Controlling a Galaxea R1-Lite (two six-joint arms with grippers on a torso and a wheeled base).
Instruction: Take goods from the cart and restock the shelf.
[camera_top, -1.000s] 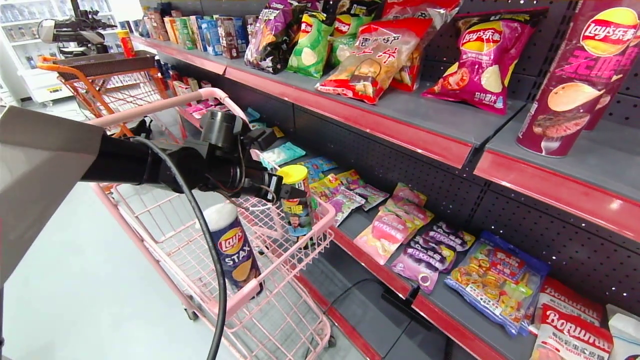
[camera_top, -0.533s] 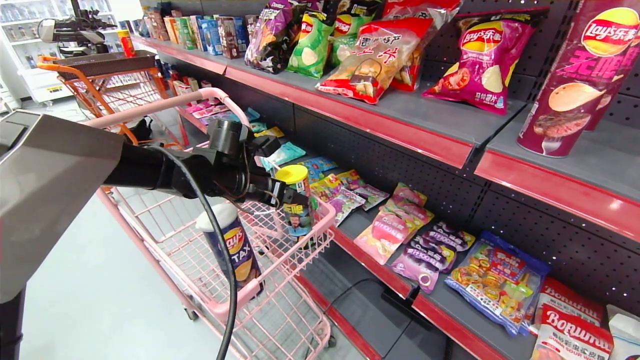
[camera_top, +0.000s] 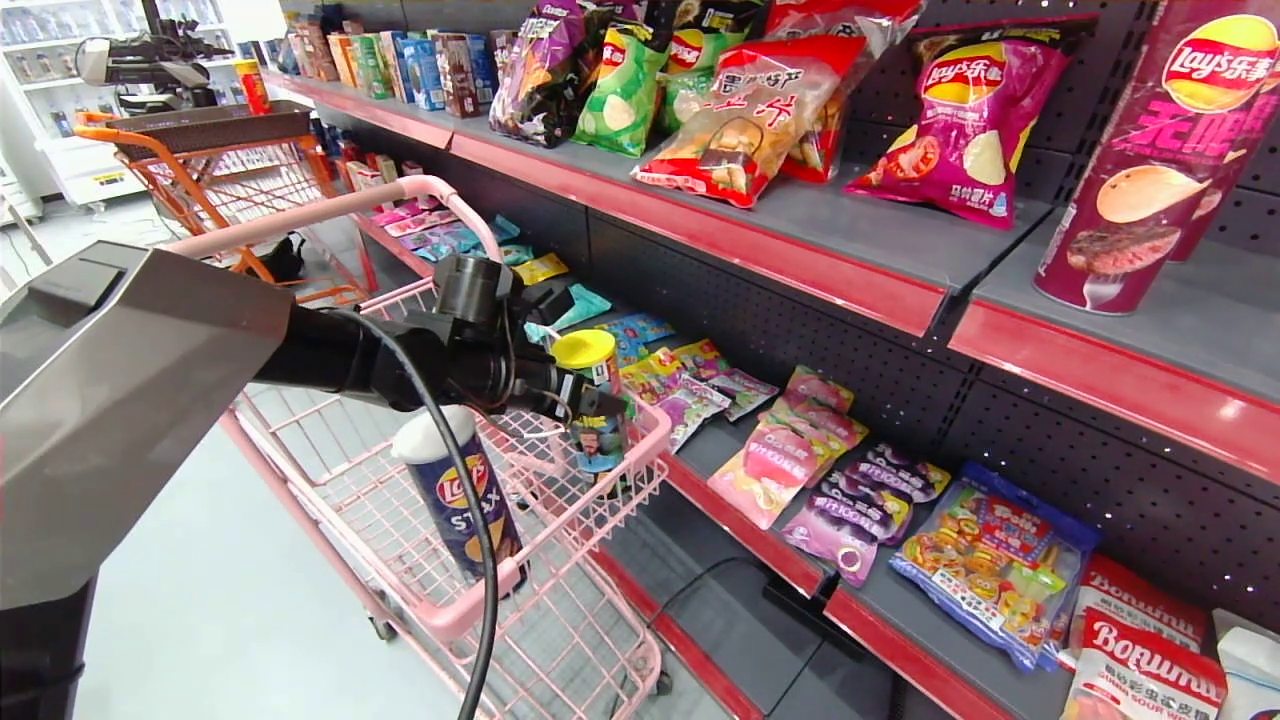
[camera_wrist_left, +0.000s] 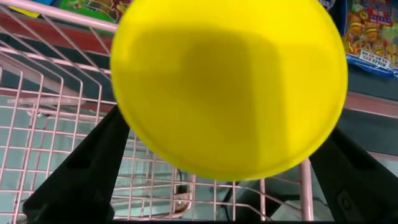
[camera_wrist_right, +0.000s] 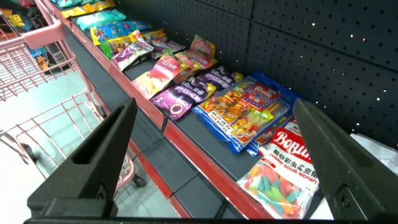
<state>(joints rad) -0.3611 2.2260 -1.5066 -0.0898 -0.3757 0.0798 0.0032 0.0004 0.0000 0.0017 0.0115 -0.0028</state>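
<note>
A can with a yellow lid (camera_top: 590, 400) stands upright at the front right corner of the pink cart (camera_top: 450, 610). My left gripper (camera_top: 597, 402) is open, and its black fingers (camera_wrist_left: 81, 168) straddle the can just below the lid (camera_wrist_left: 227, 87). A blue can with a white lid (camera_top: 462, 490) stands in the cart beside it, under my left arm. My right gripper (camera_wrist_right: 214, 106) hangs open and holds nothing, facing the lower shelf's candy bags (camera_wrist_right: 242, 112).
The upper shelf (camera_top: 700, 235) carries chip bags and a tall maroon can (camera_top: 1170, 150), with bare grey space (camera_top: 880, 235) between them. The lower shelf (camera_top: 760, 545) is lined with flat candy bags. An orange cart (camera_top: 210, 160) stands behind.
My left arm has moved slightly down, bringing its fingers lower around the yellow-lidded can. The can has stayed in place.
</note>
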